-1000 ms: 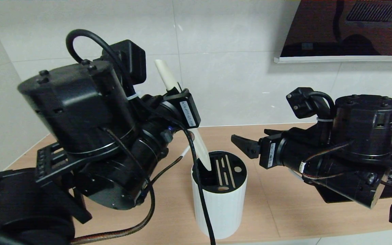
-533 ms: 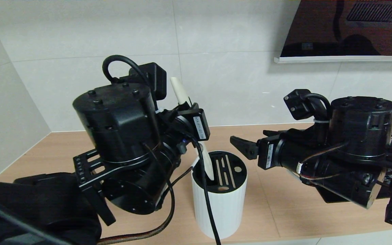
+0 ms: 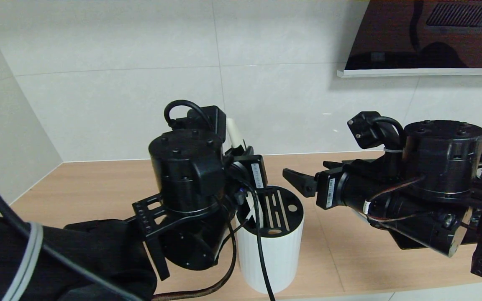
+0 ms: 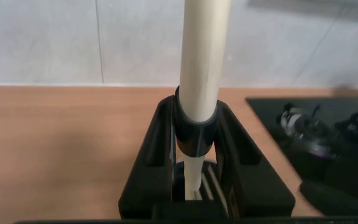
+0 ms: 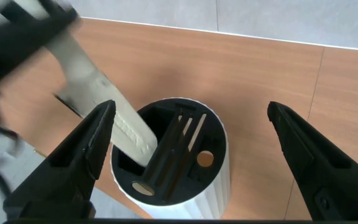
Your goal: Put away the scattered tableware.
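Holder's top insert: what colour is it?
Black. The top insert shows best in the right wrist view.

The holder (image 3: 283,255) is white, vertically ribbed, with a black slotted top; the knife (image 4: 201,56) is cream; the counter (image 3: 94,184) is light wood-grain.

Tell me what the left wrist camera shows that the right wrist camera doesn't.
Left wrist view adds the handle of the cream utensil clamped in the left gripper, plus a black cooktop on the wooden counter. Right wrist view adds a full look at the white holder, the blade inside its large opening, and the open right gripper. Shared: the utensil itself and that counter.
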Robot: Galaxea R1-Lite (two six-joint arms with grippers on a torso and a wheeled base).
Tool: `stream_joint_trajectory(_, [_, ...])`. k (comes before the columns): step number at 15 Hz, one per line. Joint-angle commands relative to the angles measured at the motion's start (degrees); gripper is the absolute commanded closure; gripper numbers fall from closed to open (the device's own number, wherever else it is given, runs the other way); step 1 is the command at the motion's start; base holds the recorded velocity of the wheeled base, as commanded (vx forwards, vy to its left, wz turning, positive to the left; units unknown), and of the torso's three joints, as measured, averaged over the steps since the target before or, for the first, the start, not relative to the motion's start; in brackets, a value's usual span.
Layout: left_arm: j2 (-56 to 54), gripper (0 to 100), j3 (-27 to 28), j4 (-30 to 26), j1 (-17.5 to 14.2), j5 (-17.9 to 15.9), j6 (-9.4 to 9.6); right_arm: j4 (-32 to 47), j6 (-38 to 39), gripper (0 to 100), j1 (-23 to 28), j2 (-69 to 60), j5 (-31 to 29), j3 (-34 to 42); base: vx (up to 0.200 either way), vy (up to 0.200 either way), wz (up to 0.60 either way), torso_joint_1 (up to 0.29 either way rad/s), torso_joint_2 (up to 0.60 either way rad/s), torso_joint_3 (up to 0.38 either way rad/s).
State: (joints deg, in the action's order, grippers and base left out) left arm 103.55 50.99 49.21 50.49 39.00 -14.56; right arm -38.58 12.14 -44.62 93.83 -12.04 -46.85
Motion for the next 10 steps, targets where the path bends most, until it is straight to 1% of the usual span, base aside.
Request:
stream_joint_trajectory(1, [2.36,100,-0.02,0.01,0.31,0.03,-0.39,0.0,-0.01,0,-0.03,0.12,0.0,0.0,0.0,0.0,0.0,0.0,0.0,0.0])
stream_joint_trajectory(5, [3.94,100,-0.1,0.01,1.1,0.03,-1.35,0.0,-0.01,0,-0.03,0.21,0.0,0.0,0.0,0.0,0.0,0.0,0.0,0.0])
stream_joint_trajectory(10, [2.98,100,-0.28,0.18,1.63,0.03,-1.35,-0.09,-0.01,0,-0.03,0.65,0.0,0.0,0.0,0.0,0.0,0.0,0.0,0.0])
